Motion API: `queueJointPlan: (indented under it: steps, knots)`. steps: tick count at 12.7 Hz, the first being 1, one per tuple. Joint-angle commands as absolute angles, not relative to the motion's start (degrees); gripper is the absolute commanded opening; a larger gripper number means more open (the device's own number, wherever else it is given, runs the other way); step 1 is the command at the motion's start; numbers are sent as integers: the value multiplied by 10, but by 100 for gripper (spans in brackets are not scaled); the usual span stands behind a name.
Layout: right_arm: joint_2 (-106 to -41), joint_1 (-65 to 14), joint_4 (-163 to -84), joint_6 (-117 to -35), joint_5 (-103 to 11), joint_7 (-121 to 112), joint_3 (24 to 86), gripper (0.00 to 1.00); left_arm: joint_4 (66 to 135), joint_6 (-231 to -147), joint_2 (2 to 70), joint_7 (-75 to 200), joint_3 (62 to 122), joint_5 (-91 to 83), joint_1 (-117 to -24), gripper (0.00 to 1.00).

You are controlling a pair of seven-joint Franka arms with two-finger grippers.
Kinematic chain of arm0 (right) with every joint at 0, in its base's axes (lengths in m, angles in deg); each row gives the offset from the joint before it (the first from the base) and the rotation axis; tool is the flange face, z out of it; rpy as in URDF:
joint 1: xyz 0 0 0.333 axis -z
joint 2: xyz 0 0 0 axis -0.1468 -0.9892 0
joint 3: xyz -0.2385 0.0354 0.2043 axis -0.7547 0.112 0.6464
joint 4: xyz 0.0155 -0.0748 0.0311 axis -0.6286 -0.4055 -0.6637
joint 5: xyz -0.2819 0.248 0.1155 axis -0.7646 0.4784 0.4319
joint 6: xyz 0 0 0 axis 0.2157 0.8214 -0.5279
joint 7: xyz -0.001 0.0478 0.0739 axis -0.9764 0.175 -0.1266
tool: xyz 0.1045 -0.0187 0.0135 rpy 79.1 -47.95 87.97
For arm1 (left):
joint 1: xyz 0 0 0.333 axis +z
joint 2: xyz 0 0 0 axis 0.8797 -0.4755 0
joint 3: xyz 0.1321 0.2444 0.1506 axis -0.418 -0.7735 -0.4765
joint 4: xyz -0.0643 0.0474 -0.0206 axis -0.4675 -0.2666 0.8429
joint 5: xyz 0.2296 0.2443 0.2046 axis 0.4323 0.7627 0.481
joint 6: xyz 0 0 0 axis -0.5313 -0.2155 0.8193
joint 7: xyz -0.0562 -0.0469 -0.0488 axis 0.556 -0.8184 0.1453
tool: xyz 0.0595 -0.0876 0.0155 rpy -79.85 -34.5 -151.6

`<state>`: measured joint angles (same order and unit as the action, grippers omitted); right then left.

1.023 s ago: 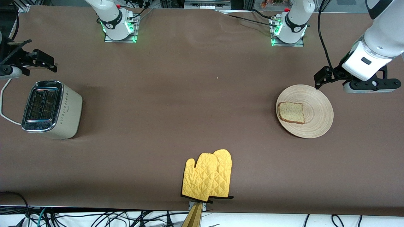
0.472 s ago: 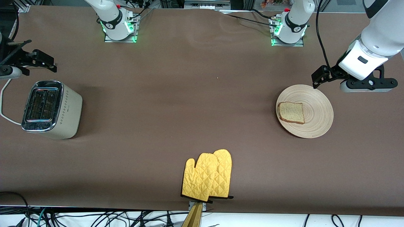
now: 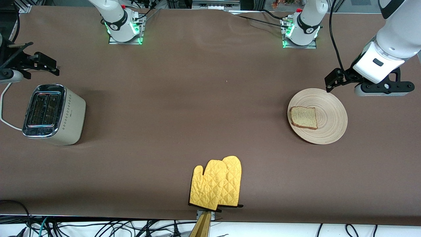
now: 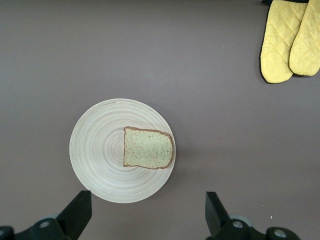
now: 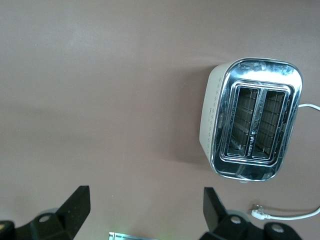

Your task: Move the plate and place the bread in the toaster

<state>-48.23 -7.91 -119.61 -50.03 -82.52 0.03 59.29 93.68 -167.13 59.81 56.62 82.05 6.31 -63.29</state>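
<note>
**Both grippers open and empty; bread on the plate, toaster unloaded**

The left gripper [image 4: 145, 212] hangs in the air toward the left arm's end of the table, over bare cloth just beside the plate's rim, its fingers [image 4: 77, 212] spread wide with nothing between them; the right gripper [image 5: 142, 212] hangs over the table's edge at the right arm's end, close to the toaster, jaws equally wide and holding nothing; that arm waits.

The plate [image 3: 334, 113] lies flat on the brown table [image 3: 197, 98] near the left arm's end; the bread [image 3: 303, 117] lies flat on it, off-centre, toward the rim that faces the table's middle; it touches neither gripper.

The toaster [image 3: 52, 113] stands upright well apart from the plate, near the right arm's end, both slots empty, its white cord [image 3: 5, 108] looping round on the table.

A pair of yellow oven mitts [image 3: 217, 184] lies overlapped at the table's middle, nearer the front camera than plate and toaster.
</note>
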Motion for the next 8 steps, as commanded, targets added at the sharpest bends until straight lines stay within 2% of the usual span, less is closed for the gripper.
queueJointPlan:
  steps: [1, 6, 8]
  knots:
    - [-487, -79, -1181, -488, -832, -5, 593, 100, 942, -1672, 609, 565, 818, 62, -630, 100]
    - [-488, -79, -1180, -488, -831, -6, 593, 100, 928, -1643, 593, 562, 814, 62, -630, 100]
    - [-488, -79, -1181, -488, -831, -6, 593, 100, 942, -1653, 585, 568, 814, 63, -627, 100]
